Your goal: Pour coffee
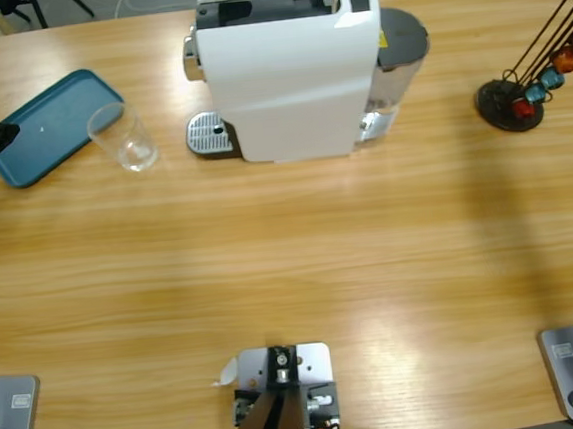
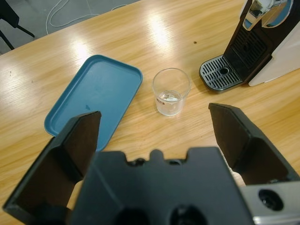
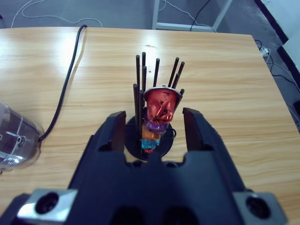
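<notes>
Both arms are only reaching: the left fingers [image 2: 154, 154], spread and empty, face the glass [image 2: 171, 91] standing between tray [image 2: 93, 101] and machine [image 1: 289, 74], while the right fingers [image 3: 153, 126], parted, flank the top red capsule [image 3: 161, 104], which they must next pinch.

Capsule rack [image 1: 510, 105] rods cut off at the edge; lower capsules perhaps hidden

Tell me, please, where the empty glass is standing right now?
In the high view the glass stands upright on the table's left part, between the blue tray and the coffee machine's drip grate.
</notes>
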Robot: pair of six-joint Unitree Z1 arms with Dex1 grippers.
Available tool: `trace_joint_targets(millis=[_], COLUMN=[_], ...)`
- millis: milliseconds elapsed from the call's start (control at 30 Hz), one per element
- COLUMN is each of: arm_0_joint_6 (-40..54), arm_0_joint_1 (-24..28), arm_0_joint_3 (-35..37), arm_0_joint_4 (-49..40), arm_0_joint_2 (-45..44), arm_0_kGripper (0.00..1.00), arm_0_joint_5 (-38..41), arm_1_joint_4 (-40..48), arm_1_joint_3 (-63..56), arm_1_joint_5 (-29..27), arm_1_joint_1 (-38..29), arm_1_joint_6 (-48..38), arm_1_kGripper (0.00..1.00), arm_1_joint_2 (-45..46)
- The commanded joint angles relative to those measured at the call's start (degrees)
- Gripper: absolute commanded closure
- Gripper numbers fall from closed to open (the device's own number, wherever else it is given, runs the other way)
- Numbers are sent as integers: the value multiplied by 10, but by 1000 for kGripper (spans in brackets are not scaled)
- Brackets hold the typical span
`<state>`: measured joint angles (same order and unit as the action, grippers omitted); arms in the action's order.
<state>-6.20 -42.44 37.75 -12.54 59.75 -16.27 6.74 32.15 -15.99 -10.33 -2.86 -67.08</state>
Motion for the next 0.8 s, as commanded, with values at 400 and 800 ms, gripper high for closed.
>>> trace_joint_targets(millis=[400,800], arm_0_joint_6=[4,3], arm_0_joint_1=[-4,-4], arm_0_joint_3=[-15,-15], arm_0_joint_4=[-2,-2], arm_0_joint_2=[20,21], arm_0_kGripper=[9,9], arm_0_joint_5=[-6,-6], arm_1_joint_4=[9,7], arm_1_joint_3=[-6,-1], arm_1_joint_5=[-2,-10], arm_1_joint_1=[9,9], arm_1_joint_6=[-9,-9], arm_1_kGripper=[1000,1000], arm_1_joint_2=[-26,-12])
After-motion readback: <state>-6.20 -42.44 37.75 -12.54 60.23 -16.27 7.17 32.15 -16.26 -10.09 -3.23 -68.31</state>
